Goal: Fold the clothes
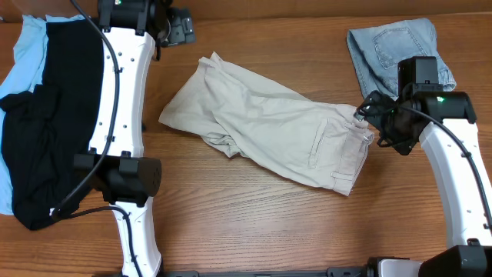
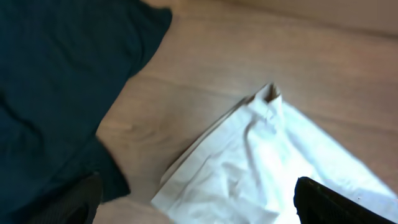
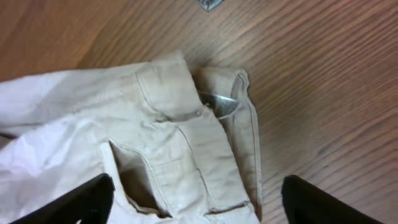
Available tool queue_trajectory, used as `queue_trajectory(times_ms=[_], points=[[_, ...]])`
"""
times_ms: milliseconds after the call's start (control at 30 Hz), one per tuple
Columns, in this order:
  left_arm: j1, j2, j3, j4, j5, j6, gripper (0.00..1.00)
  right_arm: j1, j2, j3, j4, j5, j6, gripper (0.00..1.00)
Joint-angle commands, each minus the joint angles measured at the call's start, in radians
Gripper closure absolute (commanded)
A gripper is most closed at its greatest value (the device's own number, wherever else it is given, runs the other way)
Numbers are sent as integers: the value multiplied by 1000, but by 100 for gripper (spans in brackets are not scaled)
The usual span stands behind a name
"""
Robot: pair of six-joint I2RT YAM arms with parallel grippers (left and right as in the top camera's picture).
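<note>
The pale beige shorts [image 1: 269, 127] lie crumpled and slanted on the middle of the table, with the waistband at the right end. My right gripper [image 1: 369, 115] is open, just above the waistband and pocket [image 3: 186, 143], with its fingers [image 3: 196, 211] apart on both sides. My left gripper [image 1: 178, 28] is open and empty at the table's back, above the leg hem [image 2: 267, 162] with its fingers [image 2: 199, 211] spread wide. A black garment [image 1: 54, 115] lies on a sky-blue piece [image 1: 27, 46] at the far left. A faded denim piece [image 1: 388, 46] lies at the back right.
The black garment also shows in the left wrist view [image 2: 56, 81], left of the hem. Bare wood table [image 1: 254, 223] runs along the front. A corner of the denim piece lies on the wood beyond the waistband.
</note>
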Motion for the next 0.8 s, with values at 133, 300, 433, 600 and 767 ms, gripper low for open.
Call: queue_trajectory(times_ms=[133,300,433,600,767], points=[[1,21,-68,16,157,134,0,2,-1,-109,31,-42,-42,1],[-3,89,-125,61,224,297,0,-18,0,-235,115,-152,-43,0],[-3,178,-128,78,226,372,18,-30,0,-311,177,-169,-43,0],[-1,274,-128,87,225,381,32,-48,1,-411,292,-193,-44,0],[-1,303,-128,89,225,381,32,-51,1,-513,422,-209,-42,0]])
